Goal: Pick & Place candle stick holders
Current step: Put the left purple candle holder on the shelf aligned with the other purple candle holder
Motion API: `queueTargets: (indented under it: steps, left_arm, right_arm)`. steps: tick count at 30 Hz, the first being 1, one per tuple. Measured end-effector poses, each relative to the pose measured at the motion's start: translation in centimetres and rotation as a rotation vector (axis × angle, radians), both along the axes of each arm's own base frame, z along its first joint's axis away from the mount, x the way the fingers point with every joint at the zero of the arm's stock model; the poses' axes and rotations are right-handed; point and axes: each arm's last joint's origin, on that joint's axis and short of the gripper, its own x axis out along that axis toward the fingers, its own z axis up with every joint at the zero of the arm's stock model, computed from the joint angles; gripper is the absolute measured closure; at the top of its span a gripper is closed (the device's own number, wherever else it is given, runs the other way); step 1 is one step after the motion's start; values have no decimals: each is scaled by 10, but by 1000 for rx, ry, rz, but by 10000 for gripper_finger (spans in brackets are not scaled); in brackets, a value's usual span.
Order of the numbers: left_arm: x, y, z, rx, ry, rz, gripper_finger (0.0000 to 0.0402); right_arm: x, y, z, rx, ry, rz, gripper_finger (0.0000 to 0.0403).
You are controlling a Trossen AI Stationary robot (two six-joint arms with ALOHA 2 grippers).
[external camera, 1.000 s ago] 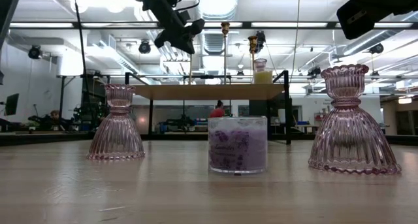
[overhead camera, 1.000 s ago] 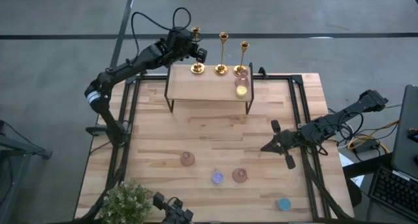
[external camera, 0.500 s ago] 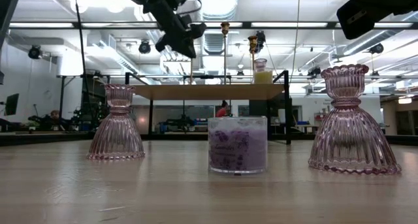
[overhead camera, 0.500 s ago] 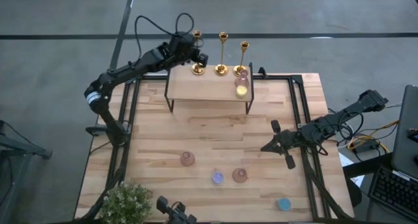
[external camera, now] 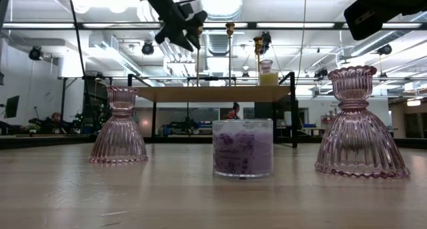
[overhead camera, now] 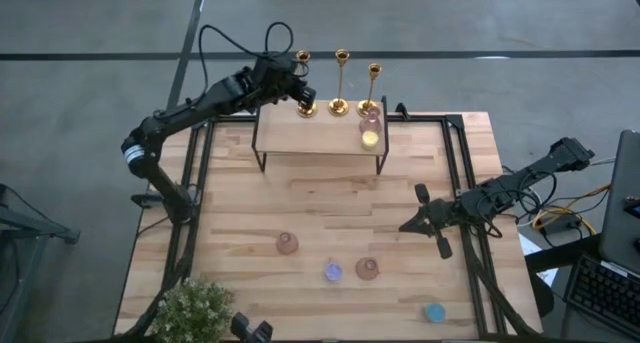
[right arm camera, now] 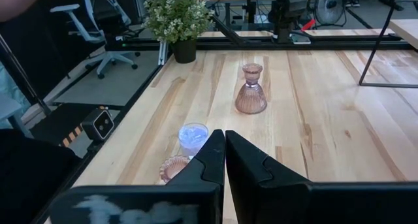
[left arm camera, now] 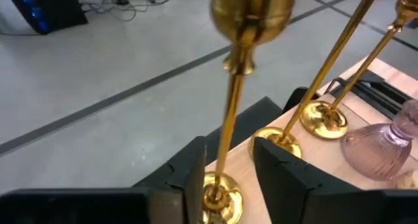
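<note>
The light wooden counter carries a small raised shelf on dark legs, set at its far edge. On the shelf's top stand three gold candle stick holders in a row along the back: one at the left end, one in the middle, one toward the right. Just in front of the right one stand a pink glass holder and a yellow candle. Down on the counter itself, toward the near side, sit two pink ribbed glass holders, a purple candle between them, a blue candle near the right corner, and a potted plant at the near left corner.
</note>
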Motion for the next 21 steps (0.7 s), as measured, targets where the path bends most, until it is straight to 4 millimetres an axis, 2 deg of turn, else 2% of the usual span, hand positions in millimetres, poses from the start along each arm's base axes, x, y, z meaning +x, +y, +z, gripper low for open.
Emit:
queueTargets:
  steps: [5,11,15,21]
  left_arm:
    - [-11,-10,-1,-46,96,-14,236]
    - [-17,-35,-3,-70,187,-73,230]
    - [-21,-61,-11,-73,208,-147,229]
    - [-36,-110,-31,-113,167,-236,229]
  right_arm:
    - [0,0,0,0,1,0,394]
    - [0,0,0,0,0,0,394]
    - [0,0,0,0,0,0,394]
    - [0,0,0,0,0,0,394]
